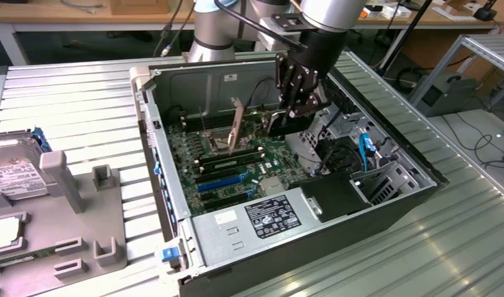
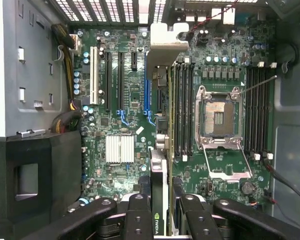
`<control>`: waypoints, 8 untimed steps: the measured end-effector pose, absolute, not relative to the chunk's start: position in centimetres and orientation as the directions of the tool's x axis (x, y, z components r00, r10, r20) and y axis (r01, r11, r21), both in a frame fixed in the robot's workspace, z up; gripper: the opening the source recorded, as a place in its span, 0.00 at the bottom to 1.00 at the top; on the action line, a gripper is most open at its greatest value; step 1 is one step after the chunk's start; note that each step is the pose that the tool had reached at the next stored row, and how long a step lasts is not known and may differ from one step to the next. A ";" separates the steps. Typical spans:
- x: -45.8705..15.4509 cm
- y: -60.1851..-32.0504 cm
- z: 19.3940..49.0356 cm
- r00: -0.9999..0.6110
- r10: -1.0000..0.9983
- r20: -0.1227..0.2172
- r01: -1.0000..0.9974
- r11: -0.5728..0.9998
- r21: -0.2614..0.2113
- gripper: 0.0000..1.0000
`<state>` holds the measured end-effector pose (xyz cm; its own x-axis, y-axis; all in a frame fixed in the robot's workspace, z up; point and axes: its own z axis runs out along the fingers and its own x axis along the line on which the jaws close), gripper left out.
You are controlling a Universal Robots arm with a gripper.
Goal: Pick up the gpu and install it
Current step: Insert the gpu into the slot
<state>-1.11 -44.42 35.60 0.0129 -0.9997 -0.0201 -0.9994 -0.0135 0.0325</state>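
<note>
**GPU gripped and held on edge inside the open case; seating not confirmed**

**Exterior view.** The computer case lies on its side on a slatted metal table. Its side panel is off and the motherboard is exposed. The arm reaches down into the case's opening. The gripper is pinching the gpu, a black card held on edge inside the case above the motherboard. Whether the card's lower edge touches a slot cannot be told. The power supply, label upward, occupies the end of the case nearest the camera. Outside the case, to the exterior view's left of it, a grey fixture carries a hard drive.

**Wrist view.** The camera looks straight down into the case. The gripper has its black fingers pressed against either side of the gpu, which is seen edge-on with a green logo on its edge. The card's silver end bracket points toward the case's vented wall. The card runs across the motherboard, between a blue expansion slot and the memory slots. Beyond the memory slots, the CPU socket has its load plate swung open. The power supply and a black shroud line one side of the case.
</note>
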 end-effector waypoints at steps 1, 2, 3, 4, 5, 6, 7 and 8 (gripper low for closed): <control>-1.1 -44.4 35.5 0.013 -1.000 -0.020 -0.999 -0.013 0.033 0.27; -1.1 -44.4 35.4 0.013 -1.000 -0.020 -0.999 -0.013 0.033 0.27; -1.1 -44.4 35.3 0.013 -1.000 -0.020 -0.999 -0.013 0.033 0.27; -1.1 -44.4 35.2 0.013 -1.000 -0.020 -0.999 -0.014 0.033 0.27; -1.1 -44.4 35.1 0.013 -1.000 -0.020 -0.999 -0.014 0.033 0.27; -1.1 -44.4 35.0 0.013 -1.000 -0.020 -0.999 -0.013 0.033 0.27; -1.1 -44.4 34.9 0.013 -1.000 -0.020 -0.999 -0.014 0.033 0.27; -1.1 -44.4 34.8 0.013 -1.000 -0.020 -0.999 -0.014 0.033 0.27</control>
<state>-1.12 -44.42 34.83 0.0129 -0.9997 -0.0202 -0.9994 -0.0136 0.0325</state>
